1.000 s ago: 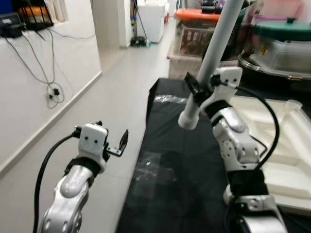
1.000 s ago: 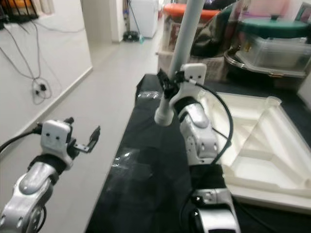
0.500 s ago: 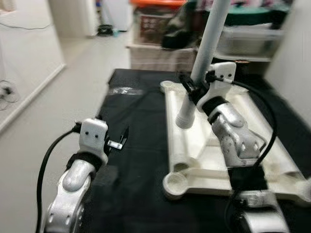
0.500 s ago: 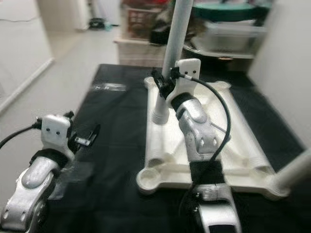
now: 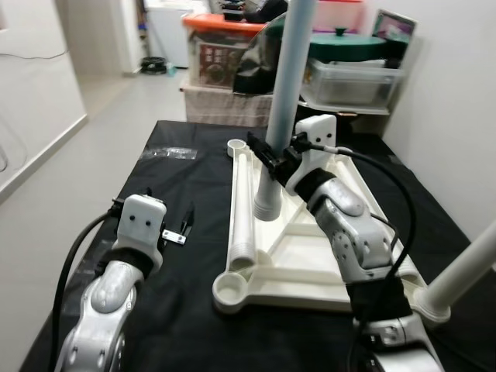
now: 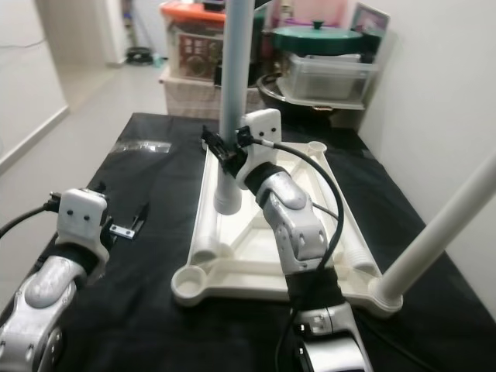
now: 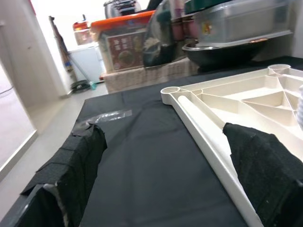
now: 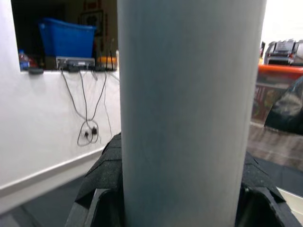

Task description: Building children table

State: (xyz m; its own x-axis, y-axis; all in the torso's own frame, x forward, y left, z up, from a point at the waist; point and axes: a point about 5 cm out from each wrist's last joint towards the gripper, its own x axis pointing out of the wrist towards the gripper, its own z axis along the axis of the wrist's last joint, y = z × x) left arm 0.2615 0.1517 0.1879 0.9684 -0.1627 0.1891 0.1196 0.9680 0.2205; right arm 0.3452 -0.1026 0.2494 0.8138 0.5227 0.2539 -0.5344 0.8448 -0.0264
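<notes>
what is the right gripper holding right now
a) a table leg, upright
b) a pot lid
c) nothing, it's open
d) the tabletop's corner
a: the right gripper is shut on the pale table leg, which stands upright with its lower end above the upturned tabletop.

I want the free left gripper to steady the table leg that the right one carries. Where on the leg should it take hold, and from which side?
Probably the bare shaft of the table leg just under the right gripper, above its ridged end. That stretch is straight, round and uncovered. Come in level from the robot's left, where the left gripper hovers open over the black cloth, fingers either side of the upright leg.
</notes>
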